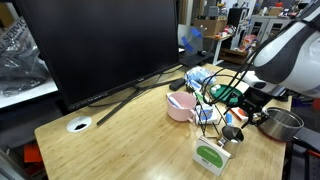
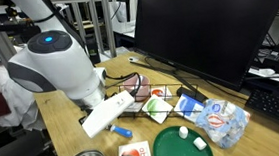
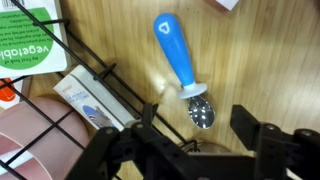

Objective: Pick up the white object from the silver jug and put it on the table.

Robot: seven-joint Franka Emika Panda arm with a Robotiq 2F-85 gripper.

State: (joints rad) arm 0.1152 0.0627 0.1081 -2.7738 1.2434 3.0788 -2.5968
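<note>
**My jaws wide open over the wooden table**

In the wrist view my gripper (image 3: 195,138) is spread wide. Its two dark fingers (image 3: 250,125) stand well apart, with nothing held between them. On the light wooden table (image 3: 120,40) lies a blue-handled scoop (image 3: 178,50), its shiny metal bowl towards me. A black wire rack (image 3: 100,70) crosses at the left, beside a green-labelled box (image 3: 25,45). In an exterior view the silver jug (image 1: 233,133) stands on the table between the wire rack and the wider steel pot (image 1: 283,122), beneath my arm. The white object is too small for me to make out.
</note>
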